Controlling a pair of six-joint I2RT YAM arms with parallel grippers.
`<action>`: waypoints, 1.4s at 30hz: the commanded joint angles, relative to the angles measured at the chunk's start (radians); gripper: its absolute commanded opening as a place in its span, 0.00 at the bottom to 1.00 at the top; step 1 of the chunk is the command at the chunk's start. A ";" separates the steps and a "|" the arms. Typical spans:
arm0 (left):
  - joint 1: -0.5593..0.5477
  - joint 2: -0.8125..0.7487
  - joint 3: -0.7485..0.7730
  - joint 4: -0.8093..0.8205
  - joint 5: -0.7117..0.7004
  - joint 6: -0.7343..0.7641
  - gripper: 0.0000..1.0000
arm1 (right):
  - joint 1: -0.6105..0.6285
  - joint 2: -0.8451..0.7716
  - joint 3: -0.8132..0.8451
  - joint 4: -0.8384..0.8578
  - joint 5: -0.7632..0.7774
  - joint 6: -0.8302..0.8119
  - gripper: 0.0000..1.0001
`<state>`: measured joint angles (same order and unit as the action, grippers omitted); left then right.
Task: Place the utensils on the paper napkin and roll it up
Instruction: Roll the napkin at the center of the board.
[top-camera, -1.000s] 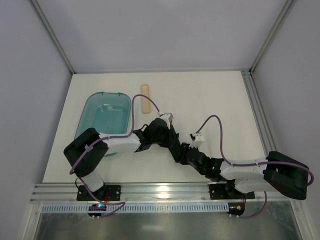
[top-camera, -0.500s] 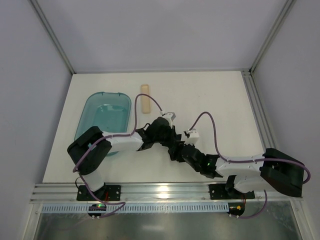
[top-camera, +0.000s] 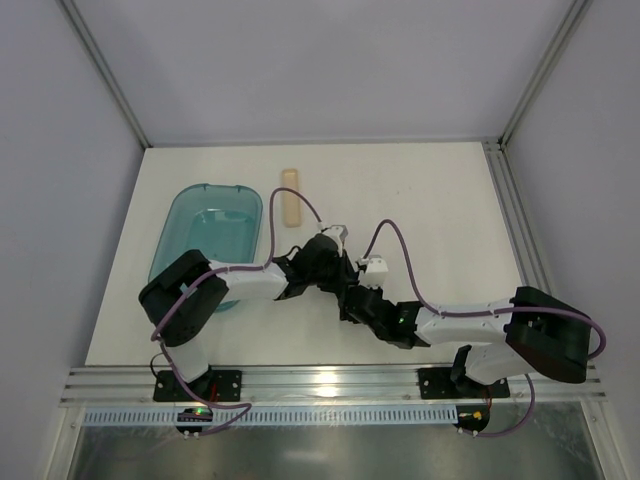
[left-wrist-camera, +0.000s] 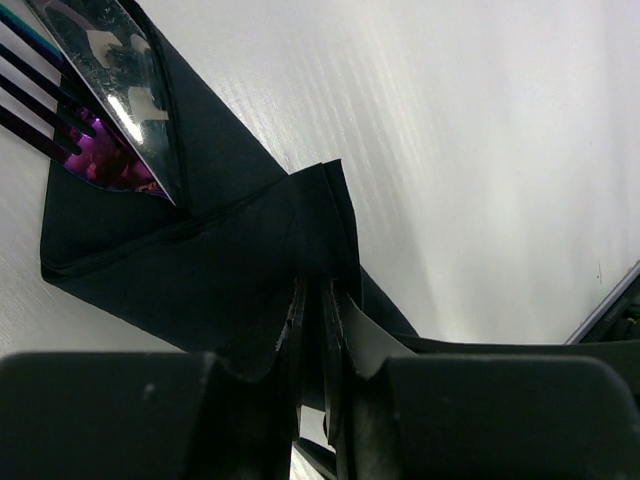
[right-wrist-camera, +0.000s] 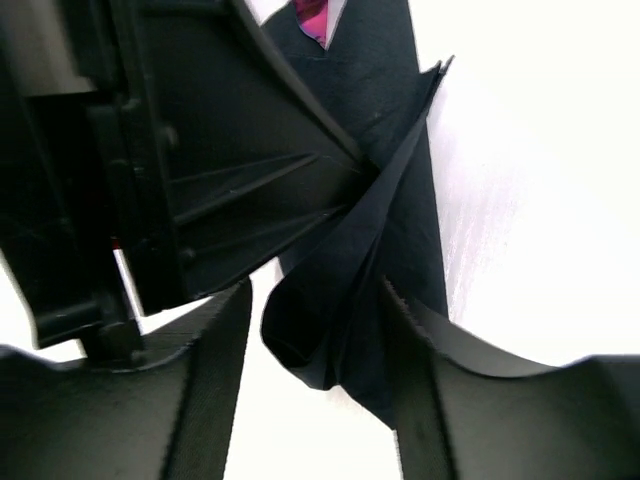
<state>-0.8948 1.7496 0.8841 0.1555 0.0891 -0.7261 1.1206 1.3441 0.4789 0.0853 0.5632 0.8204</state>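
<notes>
Right claw (right-wrist-camera: 315, 285) nearest, low over the counter (top-camera: 430, 200). Fingers apart, straddling a loosely curled fold of the napkin (left-wrist-camera: 200, 270). Can't tell whether either finger presses on it.

Left claw (left-wrist-camera: 313, 288) just beyond, nose to nose with the right. Fingers together, pinching a raised crease of the same napkin.

Napkin lies mid-counter under both claws, folded over the utensils (left-wrist-camera: 110, 70), whose shiny ends poke out past one edge.

Off to the left, well apart, a teal tub (top-camera: 215, 200). Farther back, a pale wooden stick (top-camera: 290, 197) lies flat.
</notes>
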 joint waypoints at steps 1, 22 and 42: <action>-0.020 -0.007 0.052 0.033 0.032 -0.003 0.15 | 0.016 -0.003 0.043 -0.047 0.070 0.016 0.51; -0.020 0.004 0.075 -0.007 0.011 0.019 0.15 | 0.019 -0.043 0.030 -0.174 0.095 0.105 0.32; -0.020 0.062 0.122 -0.028 0.023 0.019 0.15 | 0.068 0.036 0.092 -0.104 0.104 -0.033 0.62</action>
<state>-0.9115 1.8057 0.9680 0.1200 0.1001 -0.7219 1.1770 1.3857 0.5388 -0.0353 0.6174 0.8120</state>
